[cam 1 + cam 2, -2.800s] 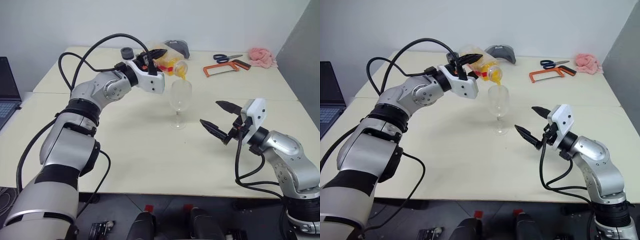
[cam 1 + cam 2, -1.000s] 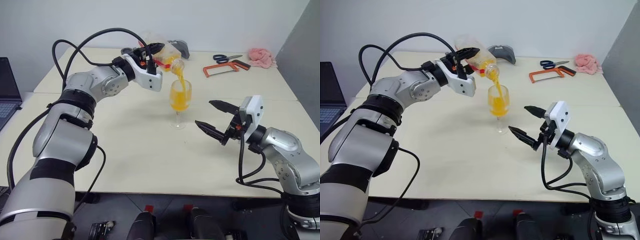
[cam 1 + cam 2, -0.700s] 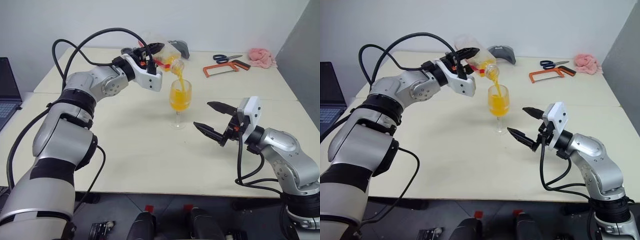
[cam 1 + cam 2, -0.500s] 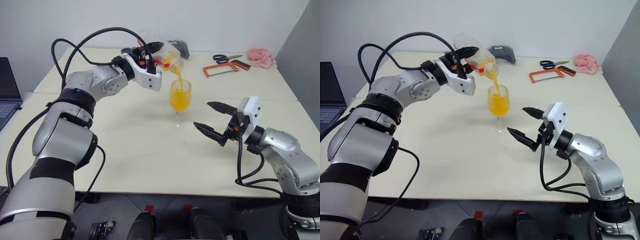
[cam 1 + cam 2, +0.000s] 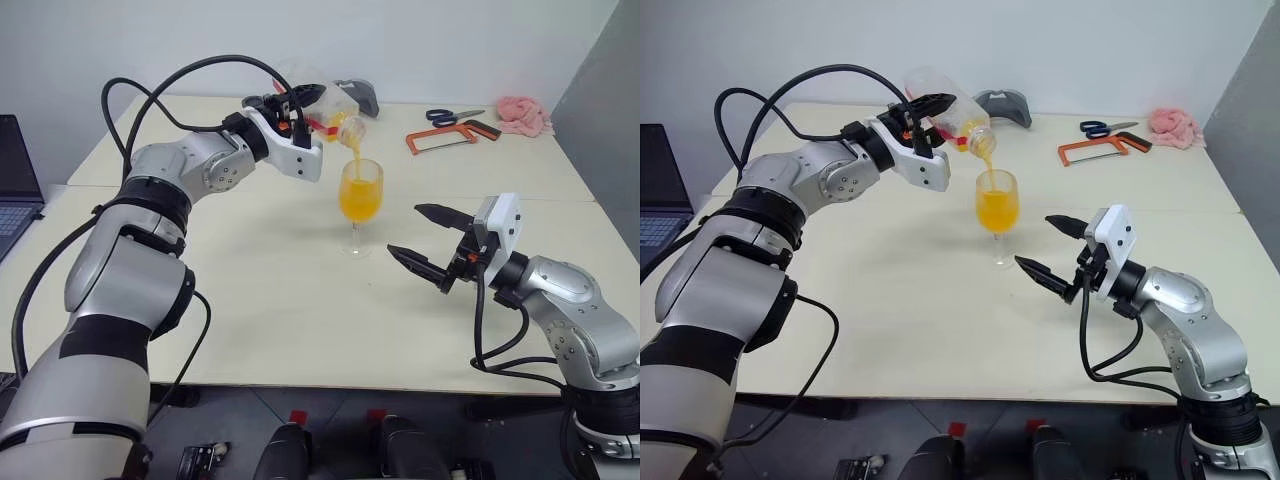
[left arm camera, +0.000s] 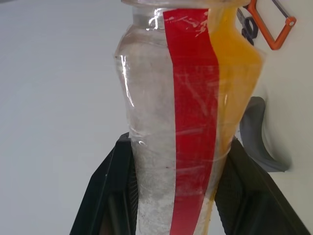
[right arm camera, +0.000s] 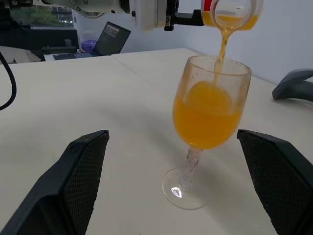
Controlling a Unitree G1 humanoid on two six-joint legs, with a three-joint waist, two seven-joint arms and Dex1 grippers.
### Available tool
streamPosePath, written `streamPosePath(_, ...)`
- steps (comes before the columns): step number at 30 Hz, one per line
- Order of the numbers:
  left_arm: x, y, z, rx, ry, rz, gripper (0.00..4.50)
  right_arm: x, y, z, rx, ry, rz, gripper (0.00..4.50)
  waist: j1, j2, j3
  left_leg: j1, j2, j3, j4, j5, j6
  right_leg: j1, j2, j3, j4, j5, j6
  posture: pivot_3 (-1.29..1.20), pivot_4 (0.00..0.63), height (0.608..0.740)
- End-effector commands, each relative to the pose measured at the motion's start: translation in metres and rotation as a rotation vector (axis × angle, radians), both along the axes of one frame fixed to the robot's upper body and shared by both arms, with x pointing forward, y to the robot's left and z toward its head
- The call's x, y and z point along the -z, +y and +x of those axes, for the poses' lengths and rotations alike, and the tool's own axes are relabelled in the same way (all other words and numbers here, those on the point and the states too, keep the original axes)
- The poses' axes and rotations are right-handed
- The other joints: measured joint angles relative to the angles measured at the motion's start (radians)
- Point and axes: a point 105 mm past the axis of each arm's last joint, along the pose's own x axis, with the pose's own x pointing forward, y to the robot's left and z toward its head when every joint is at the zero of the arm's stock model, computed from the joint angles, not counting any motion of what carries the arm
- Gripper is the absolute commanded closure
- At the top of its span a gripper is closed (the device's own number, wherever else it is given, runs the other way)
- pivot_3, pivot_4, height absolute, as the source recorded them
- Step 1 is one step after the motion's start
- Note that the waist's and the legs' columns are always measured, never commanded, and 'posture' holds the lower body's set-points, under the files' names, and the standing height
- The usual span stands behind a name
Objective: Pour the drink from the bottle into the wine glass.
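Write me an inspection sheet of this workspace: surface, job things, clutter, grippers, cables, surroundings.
Surface: cream table, no spill seen.
Job's things: bottle tipped, drink streaming into the wine glass, standing, bowl mostly full.
Clutter: hacksaw, scissors, pink cloth, grey object at the far edge.
Grippers: left gripper shut on the bottle; right gripper open, beside the glass, apart from it.
Cables: black cable looping over the left arm; another under the right.
Surroundings: laptop at left, white wall behind.

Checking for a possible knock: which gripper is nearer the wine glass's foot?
Right. The right gripper hangs open beside the wine glass, near bowl level; the left gripper holds the bottle above its rim.
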Motion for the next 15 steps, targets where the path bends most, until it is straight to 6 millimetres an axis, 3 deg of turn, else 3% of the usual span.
streamPosePath(1, -0.019, 0.0, -0.001, 0.008, -0.011, -0.093, 2.83, -0.01, 0.003, -0.006, -0.011, -0.05, 0.003, 0.0, 0.0, 0.0, 0.0, 0.0, 0.0, 0.0, 0.0, 0.0, 0.0, 0.0, 0.0, 0.0, 0.0, 0.0, 0.0, 0.0, 0.15, 0.74)
streamPosePath(7, -0.013, -0.003, 0.0, 0.025, 0.073, -0.193, 2.83, -0.015, 0.006, -0.004, 0.003, -0.063, 0.041, 0.0, -0.001, 0.0, 0.0, 0.0, 0.0, 0.0, 0.0, 0.0, 0.0, 0.0, 0.0, 0.0, 0.0, 0.0, 0.0, 0.0, 0.15, 0.74)
streamPosePath(15, -0.007, 0.003, 0.008, 0.053, 0.306, -0.579, 2.83, -0.024, 0.013, 0.001, 0.035, -0.104, 0.093, 0.0, -0.001, 0.0, 0.0, 0.0, 0.001, 0.0, 0.001, 0.001, -0.001, 0.0, 0.0, 0.0, 0.001, 0.0, 0.0, 0.0, 0.15, 0.74)
